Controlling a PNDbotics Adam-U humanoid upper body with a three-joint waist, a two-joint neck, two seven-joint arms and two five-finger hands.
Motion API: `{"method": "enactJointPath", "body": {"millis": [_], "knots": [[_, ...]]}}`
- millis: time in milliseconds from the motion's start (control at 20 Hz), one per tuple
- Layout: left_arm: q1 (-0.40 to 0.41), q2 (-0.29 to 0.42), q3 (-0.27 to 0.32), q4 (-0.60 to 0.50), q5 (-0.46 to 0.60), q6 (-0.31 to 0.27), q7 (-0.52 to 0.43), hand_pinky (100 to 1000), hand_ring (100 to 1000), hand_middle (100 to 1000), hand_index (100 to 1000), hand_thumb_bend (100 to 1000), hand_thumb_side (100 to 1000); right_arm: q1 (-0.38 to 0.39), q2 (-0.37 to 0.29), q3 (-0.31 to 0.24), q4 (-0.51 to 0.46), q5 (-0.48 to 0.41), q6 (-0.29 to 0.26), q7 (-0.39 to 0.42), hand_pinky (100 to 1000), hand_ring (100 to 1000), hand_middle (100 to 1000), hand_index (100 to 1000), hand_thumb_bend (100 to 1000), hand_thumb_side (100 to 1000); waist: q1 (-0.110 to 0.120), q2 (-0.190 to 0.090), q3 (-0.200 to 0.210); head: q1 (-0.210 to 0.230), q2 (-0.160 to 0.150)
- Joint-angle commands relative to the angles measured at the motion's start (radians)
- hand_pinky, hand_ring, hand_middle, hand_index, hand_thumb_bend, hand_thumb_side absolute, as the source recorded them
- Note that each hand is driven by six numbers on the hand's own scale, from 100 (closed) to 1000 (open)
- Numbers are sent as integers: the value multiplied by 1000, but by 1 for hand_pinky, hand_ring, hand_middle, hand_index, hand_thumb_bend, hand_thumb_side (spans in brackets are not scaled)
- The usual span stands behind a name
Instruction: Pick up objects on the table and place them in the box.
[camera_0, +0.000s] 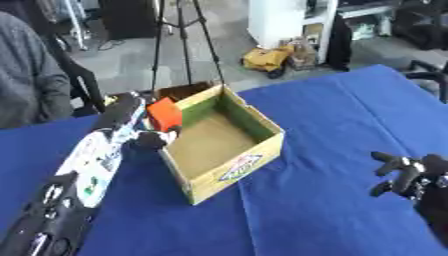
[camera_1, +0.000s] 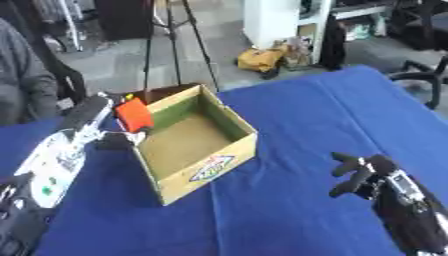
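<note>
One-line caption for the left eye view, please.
Left hand holds an orange-red object at the cardboard box rim; right hand idles open.

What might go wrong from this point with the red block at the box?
The left hand holds the red block right at the far-left corner of the box, not clearly over the inside; released now, it may land outside on the table. The hand might also nudge the box.

The box (camera_0: 234, 170) carries a diamond-shaped printed label (camera_0: 241, 167) on its outer side wall facing the near edge of the tabletop, but its lettering is too blurred to read. No other text is legible.
</note>
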Motion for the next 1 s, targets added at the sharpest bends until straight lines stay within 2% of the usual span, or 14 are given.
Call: {"method": "enactJointPath", "body": {"millis": [50,200,300,350,400,450,500,550,750,850,950,1000], "knots": [[-30,-8,28,60,-16,-7,31,483,631,512,587,100,316,-28,-34,16,-21,-14,-2,26,563,956,586,462,100,899,0,-6,-23,44,-26],[-32,-23,36,111,-24,-32,16,505,663,531,608,100,286,-43,-38,25,-21,-18,-1,40,563,956,585,462,100,901,9,2,-50,64,-36],[-30,-30,35,121,-26,-55,4,541,709,572,661,100,401,-46,-39,26,-21,-17,0,43,563,956,585,461,100,904,12,6,-55,64,-34],[-30,-31,35,121,-27,-67,-1,561,741,603,691,342,577,-47,-38,27,-21,-16,1,44,563,956,585,461,100,904,14,6,-56,64,-33],[-29,-32,35,118,-28,-78,-2,571,754,618,700,448,640,-47,-38,27,-21,-15,2,44,563,956,585,461,100,905,14,6,-55,63,-32],[-29,-32,36,114,-29,-88,-2,598,779,649,734,644,746,-47,-38,27,-21,-15,3,44,563,956,584,461,100,905,15,6,-53,62,-31],[-29,-32,37,109,-32,-95,0,601,782,652,738,658,753,-47,-38,27,-21,-14,4,45,563,956,584,461,100,905,15,6,-52,61,-30],[-29,-31,38,103,-35,-100,2,635,805,680,758,768,801,-47,-38,28,-21,-14,5,45,563,956,584,461,100,905,15,5,-50,60,-29],[-28,-26,37,74,-59,-109,23,729,851,733,785,939,861,-44,-37,28,-21,-16,5,47,563,956,584,461,100,903,11,3,-46,60,-29],[-27,-25,37,64,-72,-112,31,754,870,749,794,997,874,-43,-37,27,-21,-17,4,47,563,955,584,461,100,902,9,2,-44,59,-28],[-27,-23,36,54,-82,-116,39,764,876,758,800,1000,882,-41,-37,27,-21,-19,3,47,563,955,584,461,100,901,6,0,-41,58,-27],[-26,-23,36,48,-85,-117,44,762,877,758,800,1000,856,-41,-37,27,-21,-20,3,47,563,955,584,461,100,901,5,-1,-39,57,-27]]}}
